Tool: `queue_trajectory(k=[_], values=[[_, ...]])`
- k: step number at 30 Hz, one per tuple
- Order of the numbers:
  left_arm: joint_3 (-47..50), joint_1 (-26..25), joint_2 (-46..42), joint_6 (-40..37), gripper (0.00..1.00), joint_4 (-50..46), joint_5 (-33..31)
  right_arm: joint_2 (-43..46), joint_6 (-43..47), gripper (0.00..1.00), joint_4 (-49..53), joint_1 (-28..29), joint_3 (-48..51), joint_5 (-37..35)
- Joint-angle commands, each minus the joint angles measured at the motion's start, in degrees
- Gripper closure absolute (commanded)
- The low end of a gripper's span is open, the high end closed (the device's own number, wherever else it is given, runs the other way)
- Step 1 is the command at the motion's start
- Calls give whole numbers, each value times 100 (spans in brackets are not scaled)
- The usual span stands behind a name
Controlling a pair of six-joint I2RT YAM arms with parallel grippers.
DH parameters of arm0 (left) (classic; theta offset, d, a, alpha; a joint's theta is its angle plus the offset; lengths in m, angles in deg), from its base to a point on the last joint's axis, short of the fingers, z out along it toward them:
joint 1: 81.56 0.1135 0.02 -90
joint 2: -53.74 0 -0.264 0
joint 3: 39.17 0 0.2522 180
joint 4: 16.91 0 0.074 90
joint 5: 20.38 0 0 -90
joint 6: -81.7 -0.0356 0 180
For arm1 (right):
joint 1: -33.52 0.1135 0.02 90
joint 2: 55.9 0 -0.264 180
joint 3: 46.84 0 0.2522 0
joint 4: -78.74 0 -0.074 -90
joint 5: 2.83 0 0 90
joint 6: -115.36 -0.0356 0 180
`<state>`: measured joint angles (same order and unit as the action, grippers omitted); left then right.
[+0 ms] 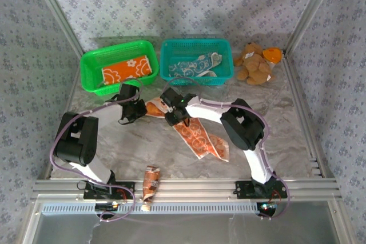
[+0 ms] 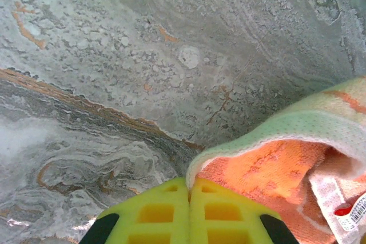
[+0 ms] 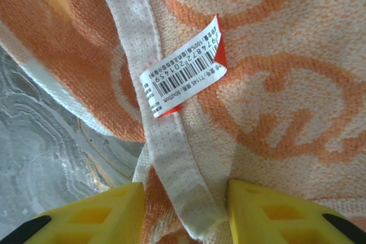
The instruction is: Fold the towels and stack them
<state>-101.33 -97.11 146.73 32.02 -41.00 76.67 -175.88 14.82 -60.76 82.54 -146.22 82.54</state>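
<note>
- You are on the folding step for the peach towel [image 1: 200, 138]. It lies as a long strip slanting across the table [image 1: 131, 147], from just in front of the baskets down toward the near right.
- The other two wait in the baskets: the orange towel [image 1: 126, 68] in the green basket [image 1: 88, 64], the teal towel [image 1: 197, 66] in the teal basket [image 1: 166, 50].
- Your left gripper [image 2: 190, 181] has its jaws pressed fully together. The hemmed corner of the peach towel comes away right at the tips, so it looks pinched there (a thin bite).
- Your right gripper [image 3: 186, 190] stands part-way closed, with the pale hem and a thick fold of the same towel filling the gap. That reads as not yet a grip, just below the barcode label [image 3: 183, 78].
- Both grippers sit at the towel's far end, close together, so little of the edge is stretched between them.
- Next, I judge, you should close the right gripper, carry that end over toward the near-right end, keep the two arms level, and lay edge on edge before releasing.
- Watch the left corner: with so little cloth in the jaws, it could slip.
</note>
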Motion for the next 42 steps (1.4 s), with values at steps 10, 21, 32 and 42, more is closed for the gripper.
queue_trajectory(k=[10,21,32,42], values=[[-179,34,-279,-144,100,-170,56,451,37,91,113,-96,52,-202],[-502,43,-670,-358,100,-753,-80,1570,-171,100,199,-279,374,-470],[-2283,-392,-1289,-1360,100,-2314,-645,3279,165,100,186,-732,383,-1932],[-4753,-850,-1082,-1940,100,-3107,-758,4087,849,100,-587,-1426,-54,-1926]])
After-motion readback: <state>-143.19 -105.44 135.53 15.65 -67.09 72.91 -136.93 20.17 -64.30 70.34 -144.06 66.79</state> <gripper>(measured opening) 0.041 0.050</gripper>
